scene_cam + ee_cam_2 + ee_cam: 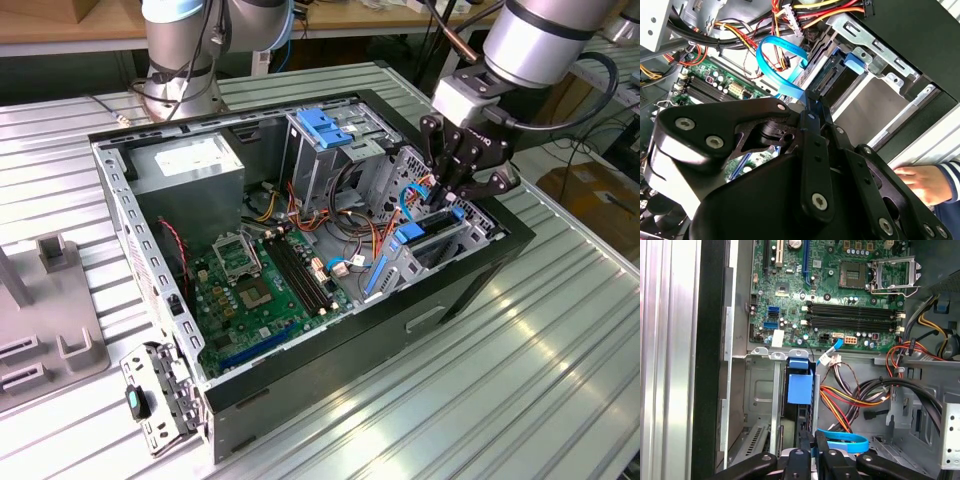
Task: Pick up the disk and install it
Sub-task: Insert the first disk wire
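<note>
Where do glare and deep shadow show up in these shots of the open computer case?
Exterior view: the ribbed silver metal table shines with pale streaks, while the black computer case wall is dark. First wrist view: the table is washed nearly white. Second wrist view: the black gripper reads as a dark mass with faint highlights.

A black computer case [450, 295] is lying open on a ribbed metal table [530, 390]. Inside it, a green motherboard [250, 290] is lying flat, and a grey power supply box [190, 165] is sitting beside it. A blue bracket [325, 125] is sitting on top of a metal cage [310, 170]. A flat blue cable [785, 45] is curling in a loop near red, yellow and orange wires [840, 400]. A person's hand [917, 182] is showing just outside the case. A grey stand [60, 320] is sitting at the exterior view's left.
</note>
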`<state>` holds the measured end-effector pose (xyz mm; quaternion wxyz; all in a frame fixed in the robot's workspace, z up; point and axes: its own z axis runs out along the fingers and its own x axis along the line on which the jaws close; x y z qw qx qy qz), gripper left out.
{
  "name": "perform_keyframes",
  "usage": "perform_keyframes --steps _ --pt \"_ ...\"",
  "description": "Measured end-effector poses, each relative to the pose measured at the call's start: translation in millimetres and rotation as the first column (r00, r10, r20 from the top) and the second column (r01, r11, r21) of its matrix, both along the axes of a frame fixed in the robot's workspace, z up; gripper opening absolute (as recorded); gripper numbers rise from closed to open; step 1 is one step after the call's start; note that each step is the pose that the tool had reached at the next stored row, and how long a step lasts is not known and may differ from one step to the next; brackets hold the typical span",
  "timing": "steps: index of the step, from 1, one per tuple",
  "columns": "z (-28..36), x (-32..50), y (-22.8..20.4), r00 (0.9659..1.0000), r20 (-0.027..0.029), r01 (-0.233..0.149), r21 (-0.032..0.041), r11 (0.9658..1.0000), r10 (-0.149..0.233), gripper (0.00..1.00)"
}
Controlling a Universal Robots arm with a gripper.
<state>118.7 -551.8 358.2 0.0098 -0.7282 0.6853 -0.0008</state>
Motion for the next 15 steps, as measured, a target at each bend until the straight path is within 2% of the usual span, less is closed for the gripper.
perform_keyframes --steps 5,8,10,15 --pt "0.0 -1.4 -0.1 1.0000 0.0011 0.000 -0.0001 1.0000 0.000 0.16" --pt "-0.2 -2.6 -0.5 1.0000 0.0072 -0.001 0.0003 1.0000 0.001 0.16" --pt "-0.4 -4.1 -1.0 0.9999 0.0144 -0.001 0.0013 1.0000 0.001 0.16" --pt "-0.5 -4.3 -1.1 0.9999 0.0152 -0.003 0.0014 1.0000 0.003 0.16"
